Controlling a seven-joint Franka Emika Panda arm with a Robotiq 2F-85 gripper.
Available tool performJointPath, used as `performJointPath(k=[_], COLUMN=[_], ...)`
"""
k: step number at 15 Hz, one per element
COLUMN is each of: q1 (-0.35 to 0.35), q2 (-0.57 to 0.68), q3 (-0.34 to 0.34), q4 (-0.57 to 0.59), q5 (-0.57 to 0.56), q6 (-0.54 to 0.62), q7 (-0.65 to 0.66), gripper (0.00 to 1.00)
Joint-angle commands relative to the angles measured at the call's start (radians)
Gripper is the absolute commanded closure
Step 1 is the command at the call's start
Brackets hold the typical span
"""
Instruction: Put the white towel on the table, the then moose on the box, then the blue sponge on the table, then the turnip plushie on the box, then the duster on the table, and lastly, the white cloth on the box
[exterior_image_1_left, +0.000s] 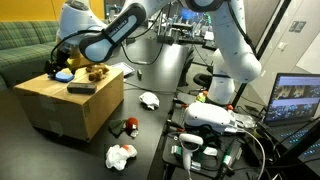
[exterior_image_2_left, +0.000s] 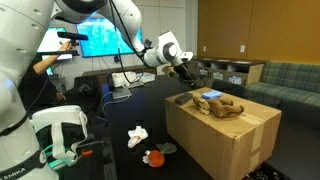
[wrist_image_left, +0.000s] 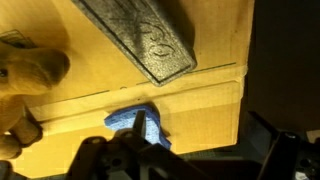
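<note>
The blue sponge (exterior_image_1_left: 63, 75) lies on the cardboard box (exterior_image_1_left: 60, 110), near its edge. The brown moose (exterior_image_1_left: 96, 72) and the dark grey duster (exterior_image_1_left: 81, 88) lie beside it. My gripper (exterior_image_1_left: 63, 62) hovers beside the sponge and looks open and empty. In the wrist view one finger crosses the sponge (wrist_image_left: 125, 120), the duster (wrist_image_left: 140, 40) lies above it and the moose (wrist_image_left: 25, 75) is at the left. The white towel (exterior_image_1_left: 120, 155), the turnip plushie (exterior_image_1_left: 127, 126) and the white cloth (exterior_image_1_left: 150, 100) lie on the dark table. The sponge (exterior_image_2_left: 210, 96) and the moose (exterior_image_2_left: 224, 107) also show in an exterior view.
A green sofa (exterior_image_1_left: 25, 45) stands behind the box. A white VR headset (exterior_image_1_left: 215, 115) and a laptop (exterior_image_1_left: 295, 100) are near the table's end. A monitor (exterior_image_2_left: 85, 40) and shelves (exterior_image_2_left: 235, 72) stand at the back.
</note>
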Motion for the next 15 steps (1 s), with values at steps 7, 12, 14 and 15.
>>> performJointPath(k=[7, 12, 14, 15], q1=[0.033, 0.048, 0.043, 0.043], q2=[0.235, 0.338, 0.376, 0.396], q3=[-0.056, -0.167, -0.200, -0.216], q4=[0.318, 0.445, 0.482, 0.494], q5=[0.003, 0.005, 0.004, -0.001], q6=[-0.009, -0.014, -0.020, -0.016], q7=[-0.075, 0.023, 0.054, 0.068], gripper=[0.00, 0.00, 0.00, 0.00])
